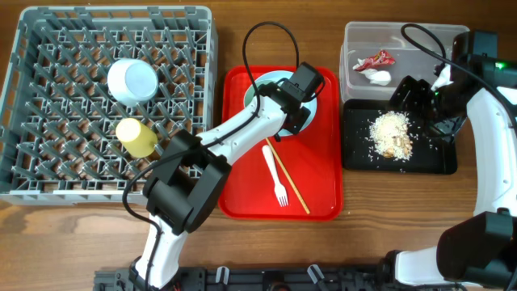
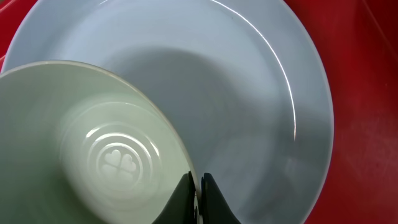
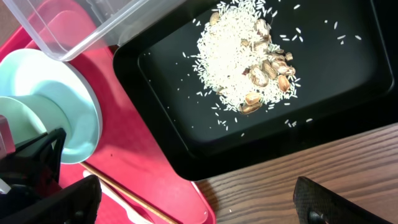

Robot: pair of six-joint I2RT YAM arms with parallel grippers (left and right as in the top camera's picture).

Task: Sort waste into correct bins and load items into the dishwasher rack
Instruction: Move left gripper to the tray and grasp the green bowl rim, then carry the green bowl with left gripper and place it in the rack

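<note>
- The mint bowl (image 2: 93, 155) sits on the blue plate (image 2: 261, 93), toward its 8 o'clock in the left wrist view.
- The left gripper (image 2: 196, 182) is clenched on the bowl's rim.
- The plate lies at 12 o'clock on the red tray (image 1: 319, 194).
- The right gripper (image 3: 196, 193) hangs released, fingers wide apart, by the black tray (image 1: 436, 158) at 3 o'clock.

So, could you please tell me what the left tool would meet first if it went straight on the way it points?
The mint bowl: the left tool points down and seems pinched on the bowl's rim, so contact is immediate. Just beyond sits the pale-blue plate, on the red tray, though depth there is unclear.
</note>
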